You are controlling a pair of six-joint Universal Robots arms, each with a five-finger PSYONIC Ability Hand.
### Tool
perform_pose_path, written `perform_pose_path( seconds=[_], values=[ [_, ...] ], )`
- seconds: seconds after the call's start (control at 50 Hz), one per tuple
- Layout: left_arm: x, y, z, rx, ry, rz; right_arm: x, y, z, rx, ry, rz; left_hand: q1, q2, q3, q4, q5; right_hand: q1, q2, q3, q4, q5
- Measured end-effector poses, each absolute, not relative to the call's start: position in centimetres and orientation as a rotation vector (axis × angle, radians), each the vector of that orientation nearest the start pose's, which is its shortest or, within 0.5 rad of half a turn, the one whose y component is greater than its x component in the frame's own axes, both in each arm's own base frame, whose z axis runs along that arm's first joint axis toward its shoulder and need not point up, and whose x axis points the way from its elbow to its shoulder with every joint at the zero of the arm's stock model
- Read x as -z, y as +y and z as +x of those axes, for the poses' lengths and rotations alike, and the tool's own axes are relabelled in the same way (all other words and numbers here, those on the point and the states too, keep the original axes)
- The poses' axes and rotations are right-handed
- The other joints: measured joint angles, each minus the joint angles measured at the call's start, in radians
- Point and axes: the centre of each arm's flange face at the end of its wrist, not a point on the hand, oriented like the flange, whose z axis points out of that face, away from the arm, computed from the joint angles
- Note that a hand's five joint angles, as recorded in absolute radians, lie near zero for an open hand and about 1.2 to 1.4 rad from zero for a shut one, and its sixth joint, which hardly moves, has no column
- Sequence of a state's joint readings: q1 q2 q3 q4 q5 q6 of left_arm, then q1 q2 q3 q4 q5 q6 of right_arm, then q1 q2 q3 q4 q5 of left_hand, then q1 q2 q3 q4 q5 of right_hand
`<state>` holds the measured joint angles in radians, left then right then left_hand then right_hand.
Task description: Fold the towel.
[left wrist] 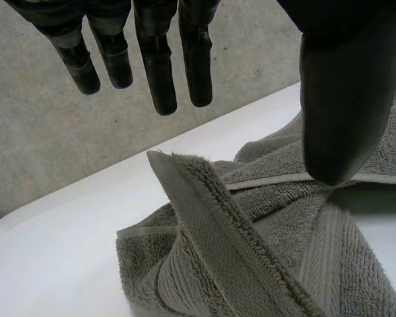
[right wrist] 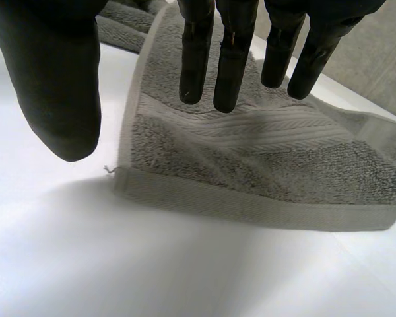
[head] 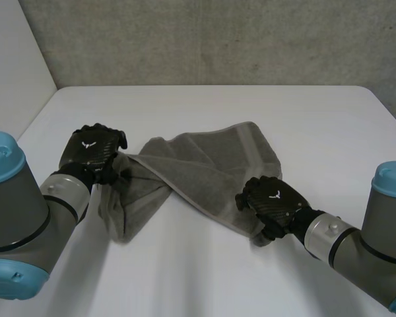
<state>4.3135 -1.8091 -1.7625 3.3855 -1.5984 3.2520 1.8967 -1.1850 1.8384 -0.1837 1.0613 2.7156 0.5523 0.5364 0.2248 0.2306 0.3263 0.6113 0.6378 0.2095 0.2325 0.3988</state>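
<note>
A grey towel [head: 204, 168] lies bunched and twisted across the middle of the white table [head: 218, 109]. My left hand [head: 92, 150] is at the towel's left end. In its wrist view the left hand [left wrist: 155, 72] has straight fingers and the thumb [left wrist: 343, 99] held apart, above a raised hem of the towel [left wrist: 251, 251], gripping nothing. My right hand [head: 272, 198] sits at the towel's near right corner. In its wrist view the right hand [right wrist: 231, 59] hovers with straight fingers over the towel's hemmed edge [right wrist: 264, 158], its thumb [right wrist: 53, 86] off to the side over bare table.
A grey wall [head: 218, 39] runs behind the table's far edge. Bare white table surface [head: 185, 277] lies in front of the towel, between both arms.
</note>
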Motion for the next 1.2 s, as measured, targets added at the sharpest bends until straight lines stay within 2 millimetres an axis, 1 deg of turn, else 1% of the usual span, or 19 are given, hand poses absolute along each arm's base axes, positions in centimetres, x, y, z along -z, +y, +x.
perform_pose_path(
  seconds=[0.14,0.34,0.52,0.68,0.78,1.02,1.1,1.14,1.18,1.2],
  values=[
    [-19.8,-25.0,-24.5,2.097,2.479,0.616,-12.8,-21.6,25.9,1.413,2.001,-1.225,0.000,0.000,0.000,0.000,0.000,0.000,0.000,0.000,0.000,0.007],
    [-19.8,-25.0,-24.5,2.095,2.481,0.618,-11.8,-22.2,25.7,1.406,1.996,-1.277,0.000,0.000,0.000,0.000,0.000,0.002,0.000,0.000,0.000,0.042],
    [-19.7,-25.0,-24.5,2.093,2.482,0.618,-11.6,-22.9,25.5,1.421,2.004,-1.271,0.000,0.000,0.000,0.000,0.000,0.011,0.003,0.000,0.000,0.069],
    [-19.7,-25.0,-24.5,2.092,2.482,0.618,-11.7,-23.1,25.6,1.430,2.000,-1.269,0.000,0.000,0.000,0.000,0.000,0.072,0.003,0.000,0.000,0.124],
    [-19.7,-25.0,-24.5,2.092,2.482,0.618,-11.7,-23.3,25.6,1.433,1.997,-1.270,0.000,0.000,0.000,0.000,0.000,0.132,0.096,0.000,0.000,0.175],
    [-19.7,-25.0,-24.5,2.093,2.482,0.618,-11.2,-23.4,25.8,1.414,2.003,-1.272,0.000,0.000,0.000,0.000,0.000,0.144,0.110,0.000,0.000,0.187],
    [-19.7,-25.0,-24.5,2.093,2.482,0.618,-11.1,-23.5,25.9,1.412,2.001,-1.274,0.000,0.000,0.000,0.000,0.000,0.267,0.239,0.000,0.000,0.292],
    [-19.7,-25.0,-24.5,2.092,2.482,0.618,-11.1,-23.5,25.9,1.414,1.998,-1.274,0.000,0.000,0.000,0.000,0.000,0.470,0.452,0.000,0.000,0.498],
    [-19.7,-25.0,-24.5,2.092,2.482,0.618,-11.2,-23.6,26.0,1.417,1.996,-1.272,0.000,0.000,0.000,0.000,0.000,0.599,0.612,0.000,0.000,0.670],
    [-19.7,-25.0,-24.5,2.092,2.482,0.618,-11.2,-23.6,26.0,1.418,1.995,-1.271,0.000,0.000,0.000,0.000,0.000,0.622,0.641,0.000,0.000,0.704]
  ],
)
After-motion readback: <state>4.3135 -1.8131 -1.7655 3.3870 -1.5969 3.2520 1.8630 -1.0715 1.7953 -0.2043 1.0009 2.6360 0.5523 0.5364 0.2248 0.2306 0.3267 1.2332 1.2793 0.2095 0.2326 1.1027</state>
